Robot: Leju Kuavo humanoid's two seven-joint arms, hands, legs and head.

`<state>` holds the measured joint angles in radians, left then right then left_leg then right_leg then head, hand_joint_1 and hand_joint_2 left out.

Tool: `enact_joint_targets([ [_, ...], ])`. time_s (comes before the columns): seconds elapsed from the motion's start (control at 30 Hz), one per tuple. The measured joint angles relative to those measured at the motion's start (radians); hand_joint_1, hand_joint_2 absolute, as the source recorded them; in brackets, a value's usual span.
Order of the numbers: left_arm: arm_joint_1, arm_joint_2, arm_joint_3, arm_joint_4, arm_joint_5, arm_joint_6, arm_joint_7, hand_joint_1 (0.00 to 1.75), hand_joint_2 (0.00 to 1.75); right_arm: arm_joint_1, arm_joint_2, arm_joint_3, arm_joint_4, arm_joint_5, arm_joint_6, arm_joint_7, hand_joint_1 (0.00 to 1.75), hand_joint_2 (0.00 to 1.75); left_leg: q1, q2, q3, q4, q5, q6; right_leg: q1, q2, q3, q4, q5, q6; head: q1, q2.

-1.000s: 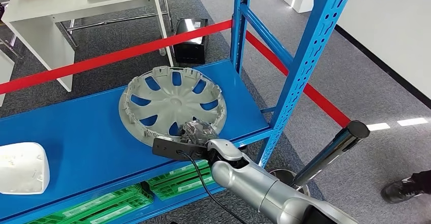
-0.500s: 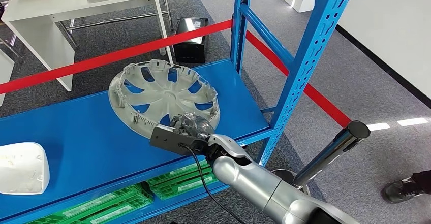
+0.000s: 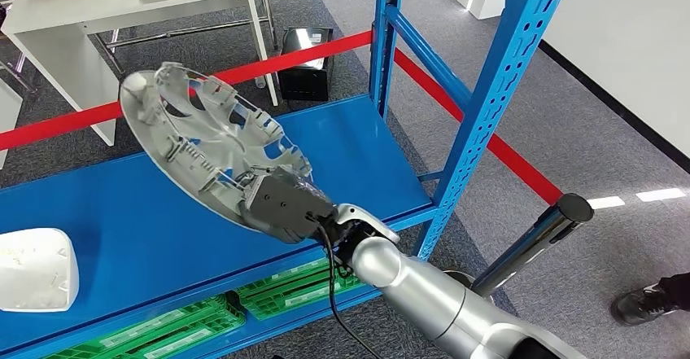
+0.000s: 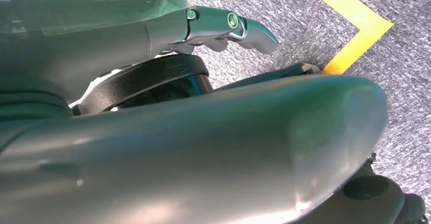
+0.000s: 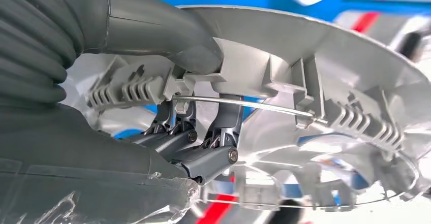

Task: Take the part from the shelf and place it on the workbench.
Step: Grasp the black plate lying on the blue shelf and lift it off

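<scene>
Right wrist view: fingers (image 5: 211, 155) through hubcap (image 5: 325, 82) rim.

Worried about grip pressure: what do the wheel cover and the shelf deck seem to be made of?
Wheel cover: likely molded plastic, matte light grey; thin ribs and clips, plus a wire ring, show in the right wrist view. Shelf deck: probably painted sheet metal, smooth glossy blue.
</scene>
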<state>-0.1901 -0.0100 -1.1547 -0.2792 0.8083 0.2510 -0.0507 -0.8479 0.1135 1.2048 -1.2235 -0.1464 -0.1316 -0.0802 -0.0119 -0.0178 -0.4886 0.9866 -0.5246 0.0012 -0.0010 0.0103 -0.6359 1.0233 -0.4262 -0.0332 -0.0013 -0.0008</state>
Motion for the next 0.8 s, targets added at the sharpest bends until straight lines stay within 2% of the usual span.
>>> enact_joint_targets([
  [0.2,0.002,0.000,0.000,0.000,0.003,0.003,-0.014,0.00,0.00,-0.007,-0.025,-0.013,-0.126,-0.121,0.043,-0.057,1.75,1.75,0.000,0.000,0.000,0.000,0.000,0.000,0.000,0.000,0.000,0.000,0.000,0.000,0.000,0.000],
  [0.4,0.011,0.002,0.000,0.004,0.004,0.003,-0.060,0.00,0.00,-0.007,-0.048,-0.020,-0.239,-0.334,0.164,-0.121,1.75,1.75,0.000,0.000,-0.001,0.000,0.000,0.000,0.000,0.000,-0.001,0.000,0.000,0.000,0.000,0.000],
  [0.6,0.009,-0.001,0.000,0.007,0.004,0.004,-0.065,0.00,0.00,-0.006,-0.072,-0.020,-0.328,-0.454,0.240,-0.147,1.75,1.75,0.000,0.000,-0.002,0.000,0.000,0.000,0.000,0.000,-0.001,0.000,0.000,0.000,0.000,0.000],
  [0.8,0.007,-0.016,0.001,0.007,0.005,0.004,-0.067,0.00,0.00,0.006,-0.091,-0.021,-0.385,-0.617,0.356,-0.180,1.75,1.75,0.000,0.001,-0.002,0.000,-0.001,0.000,0.000,0.000,-0.001,0.000,0.000,0.000,0.000,0.000],
])
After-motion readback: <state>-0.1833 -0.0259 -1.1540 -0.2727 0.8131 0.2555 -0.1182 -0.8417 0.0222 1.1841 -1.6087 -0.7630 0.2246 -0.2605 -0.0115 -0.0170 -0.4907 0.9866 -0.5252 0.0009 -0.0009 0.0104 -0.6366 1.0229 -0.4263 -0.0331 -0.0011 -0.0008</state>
